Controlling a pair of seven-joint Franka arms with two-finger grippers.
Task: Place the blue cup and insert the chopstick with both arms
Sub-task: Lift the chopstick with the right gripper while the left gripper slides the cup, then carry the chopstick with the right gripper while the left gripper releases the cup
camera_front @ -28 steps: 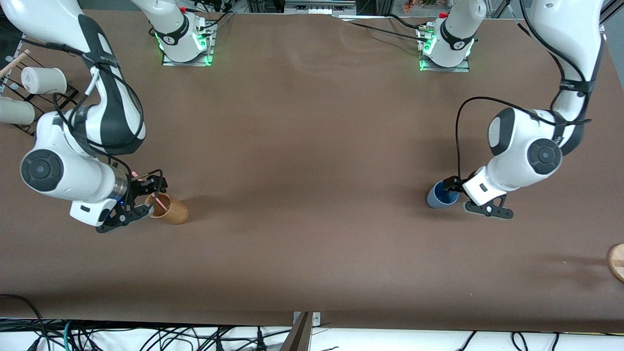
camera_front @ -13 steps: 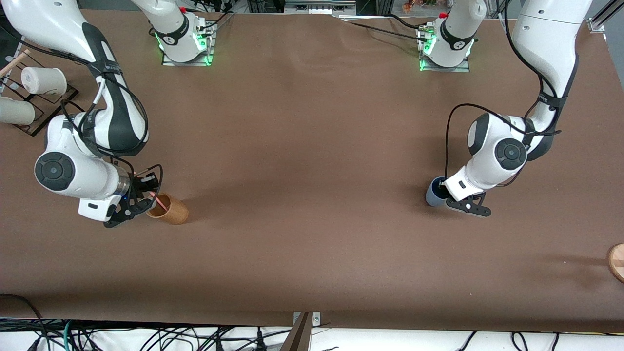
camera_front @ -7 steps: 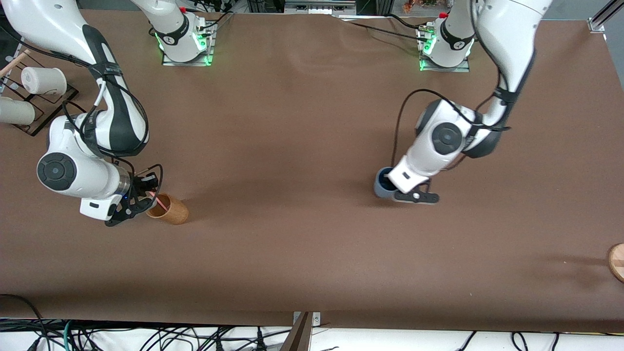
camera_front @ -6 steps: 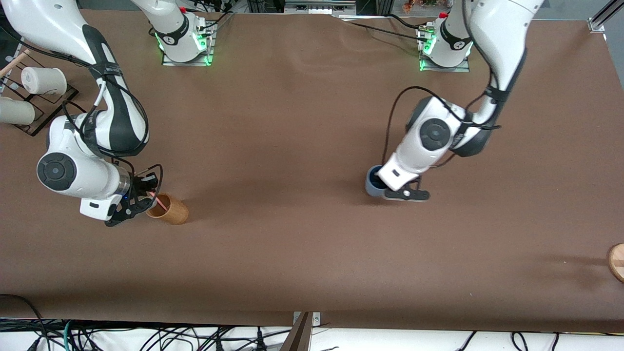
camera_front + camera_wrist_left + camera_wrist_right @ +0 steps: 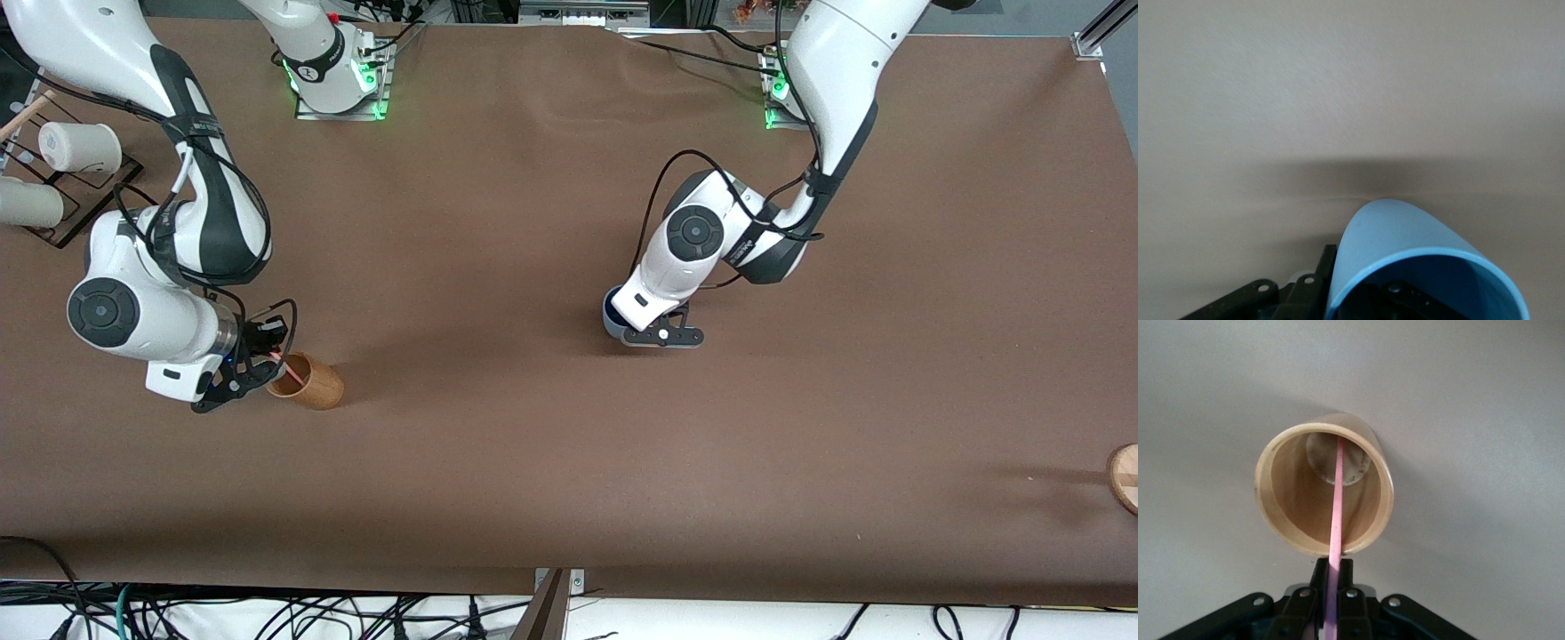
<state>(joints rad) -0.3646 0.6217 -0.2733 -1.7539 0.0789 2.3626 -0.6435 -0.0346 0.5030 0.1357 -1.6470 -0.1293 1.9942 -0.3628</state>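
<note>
My left gripper (image 5: 635,327) is shut on the wall of the light-blue cup (image 5: 612,313) and holds it over the middle of the table, a little toward the left arm's end. In the left wrist view the blue cup (image 5: 1405,240) fills the lower part, with one finger (image 5: 1327,267) outside its wall. My right gripper (image 5: 263,356) is shut on the pale-pink chopstick (image 5: 287,364), whose lower end is inside the tan-brown cup (image 5: 313,383) at the right arm's end. The right wrist view shows the chopstick (image 5: 1337,507) reaching the bottom of the tan cup (image 5: 1281,513), clamped by my right gripper (image 5: 1333,587).
A black rack with white cups (image 5: 67,147) stands at the right arm's end, near the bases. A round wooden piece (image 5: 1125,476) lies at the table's edge at the left arm's end. Both arm bases (image 5: 342,76) are lit green.
My left arm has carried the blue cup from the left arm's end toward the table's middle. My right gripper has shifted only slightly, keeping the chopstick in the tan cup.
</note>
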